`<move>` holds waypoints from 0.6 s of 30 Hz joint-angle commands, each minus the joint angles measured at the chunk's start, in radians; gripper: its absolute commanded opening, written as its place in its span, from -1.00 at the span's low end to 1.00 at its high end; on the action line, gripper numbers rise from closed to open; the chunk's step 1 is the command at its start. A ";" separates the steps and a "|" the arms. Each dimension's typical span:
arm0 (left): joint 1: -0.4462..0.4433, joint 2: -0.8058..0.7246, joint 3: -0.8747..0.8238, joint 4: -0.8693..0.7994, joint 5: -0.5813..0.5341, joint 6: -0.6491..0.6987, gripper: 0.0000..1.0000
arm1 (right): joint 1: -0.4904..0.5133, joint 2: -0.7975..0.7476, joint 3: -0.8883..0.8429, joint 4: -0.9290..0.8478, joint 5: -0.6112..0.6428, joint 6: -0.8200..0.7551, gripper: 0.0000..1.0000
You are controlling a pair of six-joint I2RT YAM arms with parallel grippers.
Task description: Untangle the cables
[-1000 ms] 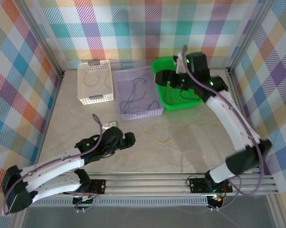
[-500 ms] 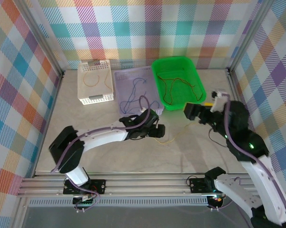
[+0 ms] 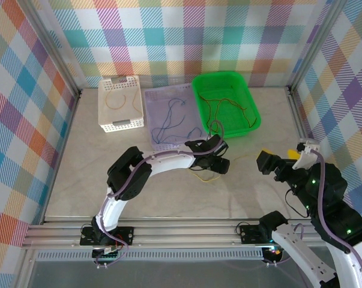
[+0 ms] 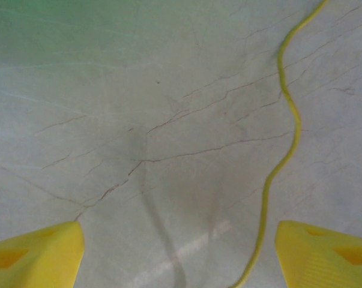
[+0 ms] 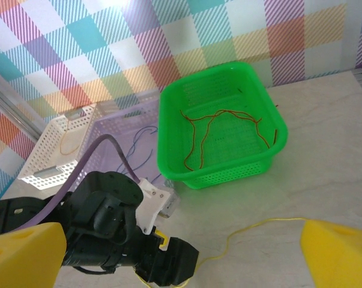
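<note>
Lying loose on the pale, veined tabletop (image 3: 84, 174), the yellow cable (image 3: 208, 178) runs in a thin wavy line across the middle of the table. The left gripper (image 3: 217, 165) hovers over the cable's middle. In the left wrist view its yellow fingertips (image 4: 33, 255) stand wide apart with nothing between them except bare table and the yellow cable (image 4: 292, 120), which passes closer to the right-hand finger; whether anything touches it I cannot tell.

The right gripper (image 3: 272, 163) is near the cable's right end, jaws spread wide and empty, aimed at the left gripper.

Just beyond the left gripper is the near rim of the green basket (image 3: 248, 129), holding a red-orange cable (image 3: 229, 108). Touching its left side is the purple basket (image 3: 158, 144) with a blue cable (image 3: 168, 123), then the white basket (image 3: 123, 126) with a small yellowish cable loop (image 3: 116, 99). All three sit along the far plaid wall (image 3: 168, 36).

Open tabletop lies left of the left arm and along the near frame rail (image 3: 187, 231).
</note>
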 commanded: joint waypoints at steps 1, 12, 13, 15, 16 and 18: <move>-0.012 0.042 0.055 -0.073 0.007 0.047 0.59 | -0.004 -0.028 0.035 -0.039 0.029 -0.030 0.99; -0.021 0.105 0.107 -0.082 0.034 0.048 0.34 | -0.004 -0.077 0.021 -0.071 0.032 -0.023 0.99; -0.025 0.101 0.106 -0.076 0.034 0.047 0.37 | -0.004 -0.082 0.021 -0.075 0.032 -0.021 0.99; -0.033 0.085 0.101 -0.066 0.042 0.041 0.44 | -0.004 -0.089 0.018 -0.076 0.031 -0.020 0.99; -0.037 0.072 0.093 -0.052 0.044 0.037 0.48 | -0.005 -0.092 0.018 -0.079 0.030 -0.019 0.99; -0.043 0.044 0.070 -0.024 0.048 0.025 0.53 | -0.004 -0.095 0.016 -0.084 0.030 -0.018 0.99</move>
